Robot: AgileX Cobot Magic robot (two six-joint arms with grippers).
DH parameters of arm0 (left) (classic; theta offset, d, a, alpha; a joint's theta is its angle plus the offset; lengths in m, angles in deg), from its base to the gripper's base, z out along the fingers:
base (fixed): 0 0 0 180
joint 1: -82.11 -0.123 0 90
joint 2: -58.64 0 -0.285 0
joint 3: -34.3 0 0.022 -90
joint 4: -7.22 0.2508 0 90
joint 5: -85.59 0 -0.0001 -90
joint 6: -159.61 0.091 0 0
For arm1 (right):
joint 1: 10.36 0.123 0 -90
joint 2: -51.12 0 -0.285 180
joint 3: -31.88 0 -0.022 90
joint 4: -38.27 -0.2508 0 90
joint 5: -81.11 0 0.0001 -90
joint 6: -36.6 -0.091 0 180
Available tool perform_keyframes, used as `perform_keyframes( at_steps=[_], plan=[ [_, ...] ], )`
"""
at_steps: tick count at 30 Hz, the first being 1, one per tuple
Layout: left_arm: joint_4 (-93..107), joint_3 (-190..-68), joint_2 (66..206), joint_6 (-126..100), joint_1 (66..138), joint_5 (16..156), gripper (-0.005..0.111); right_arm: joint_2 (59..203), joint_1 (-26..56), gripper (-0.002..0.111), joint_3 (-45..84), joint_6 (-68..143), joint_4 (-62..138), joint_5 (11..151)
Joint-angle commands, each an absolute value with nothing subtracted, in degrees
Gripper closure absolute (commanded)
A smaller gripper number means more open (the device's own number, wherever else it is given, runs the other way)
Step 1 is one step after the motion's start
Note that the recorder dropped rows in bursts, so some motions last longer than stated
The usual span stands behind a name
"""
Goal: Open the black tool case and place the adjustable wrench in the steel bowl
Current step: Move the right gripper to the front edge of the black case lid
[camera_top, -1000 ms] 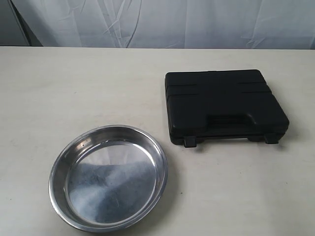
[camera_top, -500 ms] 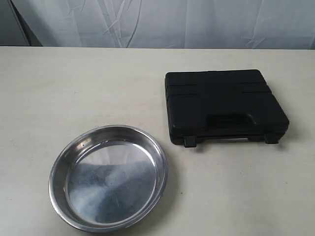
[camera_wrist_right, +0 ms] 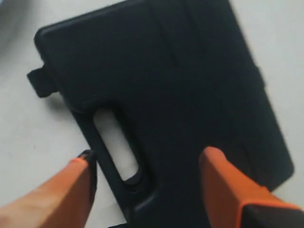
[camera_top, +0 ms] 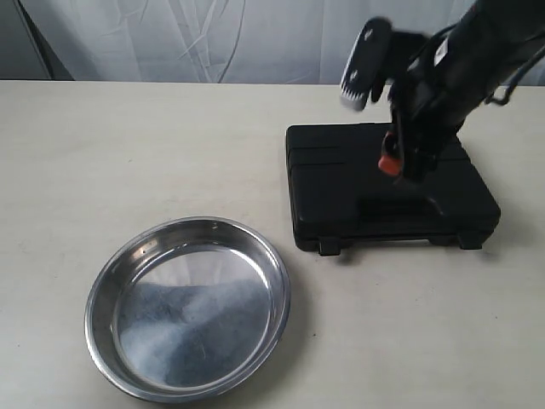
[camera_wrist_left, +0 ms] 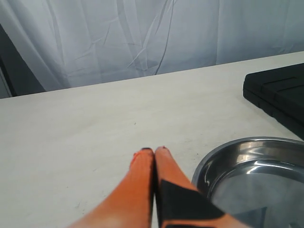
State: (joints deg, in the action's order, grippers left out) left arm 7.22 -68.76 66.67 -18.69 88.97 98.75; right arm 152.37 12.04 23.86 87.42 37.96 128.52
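Note:
The black tool case lies closed on the table, its handle and two latches facing the front edge. The adjustable wrench is hidden from every view. The steel bowl sits empty at the front left; its rim also shows in the left wrist view. My right gripper hangs open above the case's handle side; in its wrist view the orange fingers straddle the handle cut-out without touching. My left gripper is shut on nothing, well above the table beside the bowl.
The beige table stretches behind and to the left of the bowl. A white curtain hangs along the far edge. A corner of the case shows in the left wrist view, beyond the bowl.
The right arm has swung in from the upper right and now hangs over the case; before, no arm was in the exterior view. Case and bowl have not moved.

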Motion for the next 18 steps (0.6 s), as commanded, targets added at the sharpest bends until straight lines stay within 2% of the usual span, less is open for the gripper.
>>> perform_keyframes(
  at_steps=[1, 18],
  plan=[
    [7.22, -68.48, 66.42, -18.71, 89.64, 98.39, 0.106, 159.63, 13.74, 0.047, 24.13, 88.0, 42.07, 129.66],
    [7.22, -68.48, 66.42, -18.71, 89.64, 98.39, 0.106, 163.59, 13.74, 0.047, 24.02, 88.0, 40.45, 130.83]
  ],
)
